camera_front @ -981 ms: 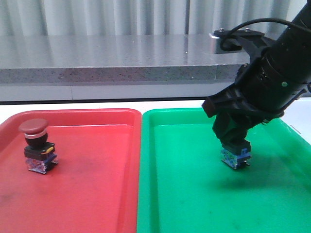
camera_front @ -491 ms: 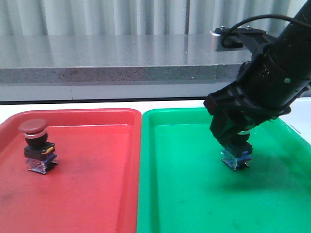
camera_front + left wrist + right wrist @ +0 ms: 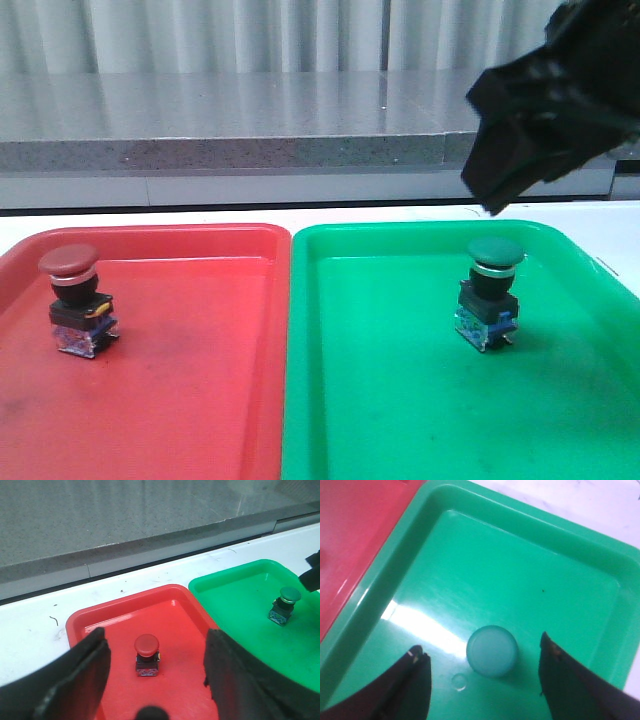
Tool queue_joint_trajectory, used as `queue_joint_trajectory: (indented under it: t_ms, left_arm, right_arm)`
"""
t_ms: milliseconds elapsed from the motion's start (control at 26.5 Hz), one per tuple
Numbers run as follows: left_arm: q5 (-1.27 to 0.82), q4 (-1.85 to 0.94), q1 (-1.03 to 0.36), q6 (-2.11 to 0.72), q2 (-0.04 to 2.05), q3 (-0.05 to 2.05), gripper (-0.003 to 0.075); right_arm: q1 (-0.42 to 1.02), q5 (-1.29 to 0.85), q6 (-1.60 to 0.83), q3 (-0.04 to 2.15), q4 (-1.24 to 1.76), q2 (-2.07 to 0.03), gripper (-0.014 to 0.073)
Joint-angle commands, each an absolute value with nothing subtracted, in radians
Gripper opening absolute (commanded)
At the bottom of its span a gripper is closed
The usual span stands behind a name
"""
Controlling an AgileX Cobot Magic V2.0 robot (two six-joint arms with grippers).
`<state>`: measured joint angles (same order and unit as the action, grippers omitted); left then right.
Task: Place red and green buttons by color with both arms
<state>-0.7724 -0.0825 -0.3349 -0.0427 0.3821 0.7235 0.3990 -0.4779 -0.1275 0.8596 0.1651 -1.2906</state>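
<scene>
Well, both hands hang spread and empty, right hand point(image 3: 482, 680) above the green button point(image 3: 489, 290) upright in the green tray point(image 3: 400, 400), left hand point(image 3: 155, 680) held back from the red button point(image 3: 76, 300) in the red tray point(image 3: 200, 400) — small, rigid, top-heavy pieces, likely best pinched at the black collar.

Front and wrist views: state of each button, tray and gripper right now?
red button: upright in the red tray, free of any gripper.
green button: upright in the green tray, released.
left gripper: open, empty, held back from the red tray.
right gripper: open, empty, above the green button.
</scene>
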Motion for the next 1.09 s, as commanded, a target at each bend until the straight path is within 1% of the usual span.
queue_joint_trajectory:
  t_ms: [0,415,679,868,1057]
  left_arm:
    - [-0.702,-0.087,-0.345,-0.043,0.389,0.749,0.0409]
    - [-0.702,-0.087,-0.345,-0.043,0.389,0.749,0.0409]
    - [-0.702,-0.087,-0.345,-0.043,0.389,0.749,0.0409]
    - [-0.702,-0.087,-0.345,-0.043,0.389,0.749,0.0409]
    - [-0.702,-0.087,-0.345,-0.043,0.389,0.749,0.0409]
  right_arm:
    - [0.399,-0.523,-0.143,0.892,0.142,-1.172,0.0489]
    - [0.399,-0.743,-0.131,0.892,0.108,-0.904,0.0489]
    - [0.399,-0.844,-0.091,0.891,0.108,-0.765,0.0489]
    - [0.399,-0.897,-0.059,0.884,0.108,-0.678,0.0489]
    - [0.399,-0.902,-0.046,0.845,0.082,-0.593,0.0489]
